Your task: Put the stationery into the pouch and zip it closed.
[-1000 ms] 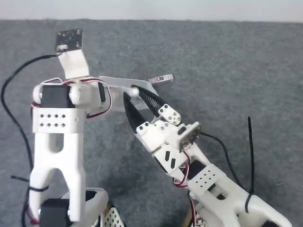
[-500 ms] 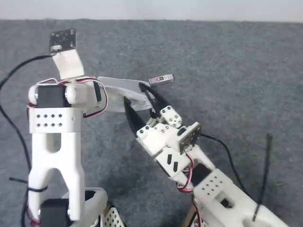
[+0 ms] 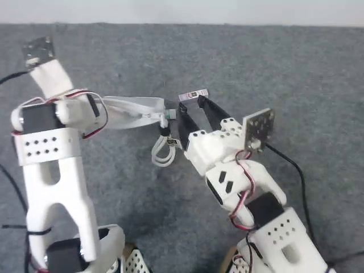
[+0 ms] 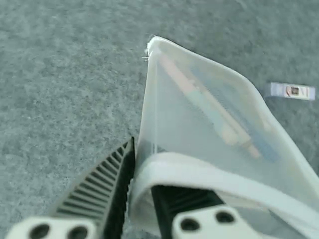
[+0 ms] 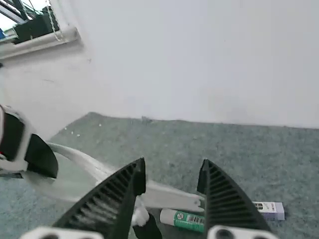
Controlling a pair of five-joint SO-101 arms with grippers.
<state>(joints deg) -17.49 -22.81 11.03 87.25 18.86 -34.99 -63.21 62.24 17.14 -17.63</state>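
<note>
High view: left arm on the left side, right arm lower right, both over grey carpet [image 3: 296, 68]. The pouch [image 3: 133, 108] is see-through white and stretches out from the left arm's end toward the right gripper [image 3: 191, 106], whose two black fingers are spread, tips just beside the pouch's far end. A white cord loop [image 3: 163, 152] lies at that end, next to the right gripper's nearer finger. A small labelled block [image 3: 193, 95] lies on the carpet just past the right gripper's tips, outside the pouch. Left wrist view adds what the high view hides: the left gripper [image 4: 144, 167] is pinched on the thick white edge of the pouch [image 4: 199, 124], one ribbed black finger each side, and pens [image 4: 209, 109] lie lengthwise inside. The block [image 4: 291, 91] sits apart from the pouch on the carpet here. Right wrist view: the right gripper [image 5: 172, 164] is wide apart and holds nothing; below the gap is the pouch's end [image 5: 164, 195], a white tube with a green label [image 5: 182, 218] right beside it, and the block [image 5: 269, 209] just beyond the tube. Cannot tell if the tube is inside the pouch or lying outside.
</note>
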